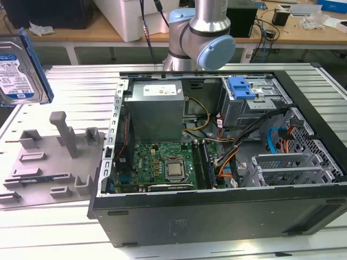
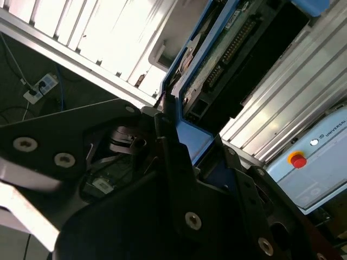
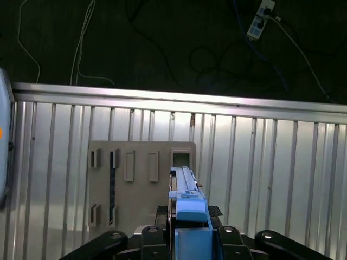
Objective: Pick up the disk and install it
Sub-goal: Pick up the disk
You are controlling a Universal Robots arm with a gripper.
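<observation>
Clearly the pick-up part is done and the carrying part is in hand: the disk hangs in the air at the exterior view's left, upright on its edge, well above the grey holder tray that lies on the slatted metal table. In the first wrist view the gripper is closed on the disk, with its fingers pressing on the two flat sides of the blue frame, and the thin edge of the disk stands out in front of them. The grey holder tray lies beneath it there, and none of its slots has a disk in it. The installing is not yet done. The open computer case lies to the exterior view's right, and the drive cage with its blue latch sits at the far right inside the case, well apart from the disk. As I judge, this part calls for a firm hold without slipping, and for the disk's edges to be lined up straight with the cage opening, clear of the loose cables near it.
</observation>
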